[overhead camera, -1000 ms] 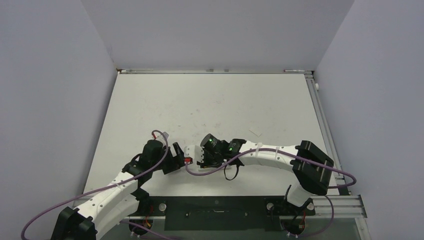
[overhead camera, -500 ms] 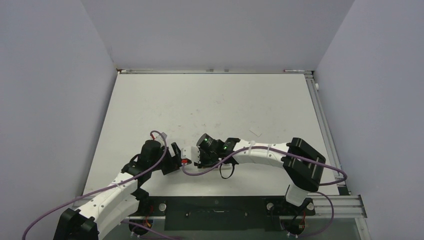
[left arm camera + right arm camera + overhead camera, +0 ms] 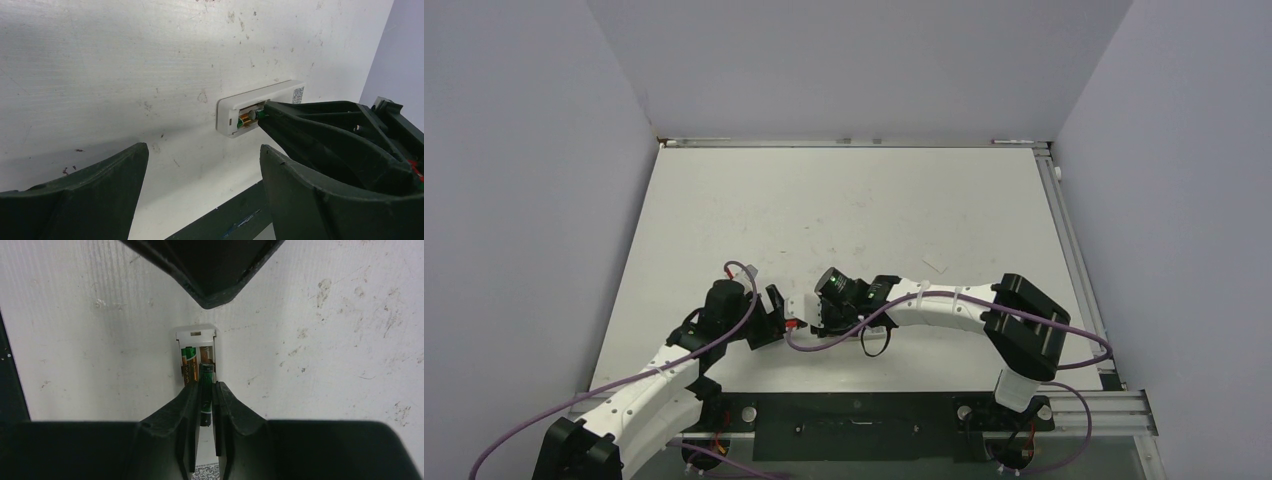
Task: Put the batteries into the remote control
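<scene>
- Two arms come together low on the scuffed white tabletop [image 3: 844, 210], near its front edge, with the remote [image 3: 285, 90] between their tips.
- The remote is a slim white plastic bar lying flat with its back up. Its compartment [image 3: 206, 353] is uncovered at one end, and a small square printed label [image 3: 298, 94] sits at the other end.
- Inside the compartment, a gold battery [image 3: 188, 365] with a green band near its end lies in one slot, lengthwise along the remote.
- The right claw [image 3: 206, 388] is clamped on the green battery [image 3: 206, 375], a thin dark cylinder pinched between its narrow fingertips.
- The free end of that battery is at the second slot, just beside the gold one. A coppery contact shows beyond it.
- From the left wrist, its grey end cap [image 3: 253, 115] sits about level with the compartment's rim. I cannot tell whether it touches the slot's floor.
- The left claw [image 3: 203, 146] has its fingers wide apart and grips nothing. It is close to the compartment end of the remote, but no contact shows.
- From above, the remote is mostly hidden under the right claw.
</scene>
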`<state>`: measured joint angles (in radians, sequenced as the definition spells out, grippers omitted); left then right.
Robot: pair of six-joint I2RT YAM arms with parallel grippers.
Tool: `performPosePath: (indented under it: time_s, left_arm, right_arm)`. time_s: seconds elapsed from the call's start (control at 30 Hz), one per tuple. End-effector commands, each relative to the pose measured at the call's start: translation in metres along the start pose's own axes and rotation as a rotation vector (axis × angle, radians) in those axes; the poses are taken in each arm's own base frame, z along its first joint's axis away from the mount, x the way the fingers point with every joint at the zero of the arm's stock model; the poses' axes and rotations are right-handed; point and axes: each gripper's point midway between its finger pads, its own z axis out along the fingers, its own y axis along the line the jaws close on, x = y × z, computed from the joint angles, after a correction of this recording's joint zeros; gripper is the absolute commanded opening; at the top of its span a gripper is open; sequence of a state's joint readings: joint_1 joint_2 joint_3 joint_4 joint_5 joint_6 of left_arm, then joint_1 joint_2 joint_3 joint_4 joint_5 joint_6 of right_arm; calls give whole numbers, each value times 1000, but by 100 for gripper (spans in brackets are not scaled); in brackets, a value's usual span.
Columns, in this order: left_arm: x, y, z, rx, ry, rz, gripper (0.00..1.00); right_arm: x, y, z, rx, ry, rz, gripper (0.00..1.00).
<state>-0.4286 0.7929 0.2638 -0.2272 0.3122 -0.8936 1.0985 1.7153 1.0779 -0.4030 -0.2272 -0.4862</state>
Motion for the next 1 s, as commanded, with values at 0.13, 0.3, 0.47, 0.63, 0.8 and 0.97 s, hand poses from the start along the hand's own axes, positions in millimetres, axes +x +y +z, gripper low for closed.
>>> performPosePath:
  time_s: [0.13, 0.3, 0.47, 0.63, 0.8, 0.97]
  left_arm:
    - [-7, -9, 0, 49, -23, 23, 79]
    - [-6, -9, 1, 49, -19, 21, 79]
    - [-6, -9, 1, 50, -15, 21, 79]
    - [-5, -10, 2, 55, -11, 21, 79]
    - [-6, -11, 3, 60, -4, 21, 78]
    - [-8, -14, 6, 66, -5, 23, 77]
  right_arm:
    - [-20, -9, 1, -4, -60, -7, 17]
    - [-21, -9, 0, -5, -66, -11, 18]
    - [-24, -12, -6, 15, -83, -5, 20]
    - [-30, -21, -22, 70, -138, 33, 21]
    - [-28, -27, -39, 137, -171, 95, 22]
    - [-28, -32, -55, 212, -220, 201, 22]
